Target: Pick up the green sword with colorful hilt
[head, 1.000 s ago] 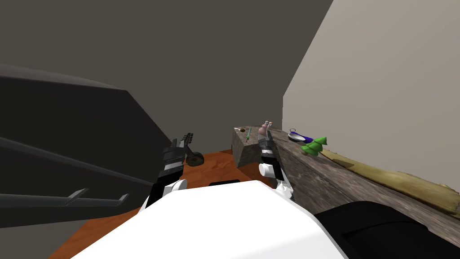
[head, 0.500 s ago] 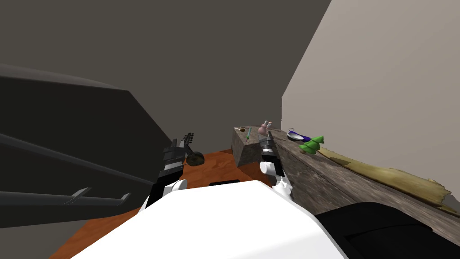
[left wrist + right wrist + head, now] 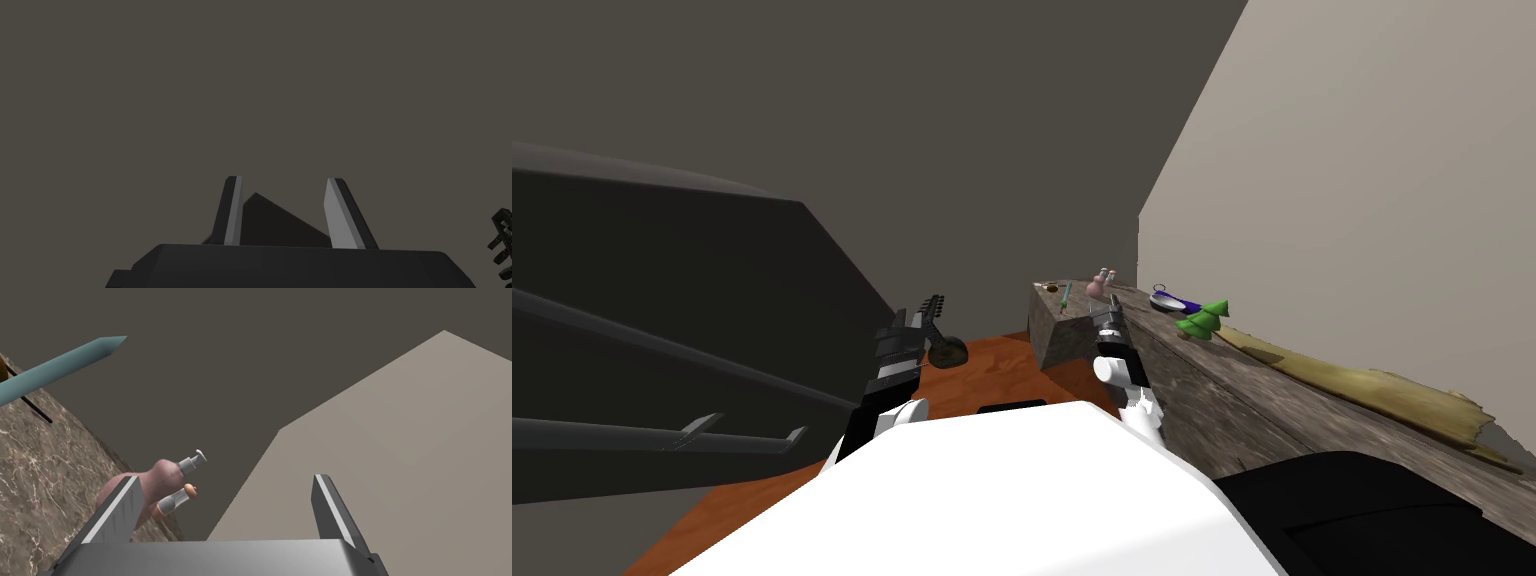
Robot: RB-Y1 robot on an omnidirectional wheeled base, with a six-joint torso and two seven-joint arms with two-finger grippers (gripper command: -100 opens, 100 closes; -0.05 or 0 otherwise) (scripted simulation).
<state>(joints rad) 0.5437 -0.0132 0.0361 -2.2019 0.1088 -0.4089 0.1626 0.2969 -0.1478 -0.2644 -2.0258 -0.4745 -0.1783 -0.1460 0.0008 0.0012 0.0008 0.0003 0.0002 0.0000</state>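
On the brown marbled counter [image 3: 1212, 400], near its far end, the green sword [image 3: 1064, 296] is seen standing upright, close to the counter's edge. In the right wrist view its teal-green blade runs out to a pointed tip against the dark wall, while the hilt is cut off by the picture's edge, so its colours cannot be read there. Just beside the sword, but apart from it, a pink flask [image 3: 159, 480] with a grey stopper is found, and a small bottle [image 3: 176, 499] with an orange cap is pressed close against it.

The right gripper [image 3: 226, 478] is held over the counter, short of the flask, with its jaws released and wide apart and nothing between them. One of its fingers [image 3: 117, 513] is seen in front of the flask; whether it touches cannot be told. The sword is placed well off to that finger's side, outside the gap.

The left gripper [image 3: 283, 178] is held out to the counter's left, above the reddish-brown floor [image 3: 992, 372], with its jaws parted and nothing held. A dark round object [image 3: 948, 352] is seen just beside it.

Nearer to the robot along the counter, a blue and white object [image 3: 1169, 299], a green tree-shaped toy [image 3: 1205, 319] and a long yellowish strip [image 3: 1372, 385] are laid near the pale wall.
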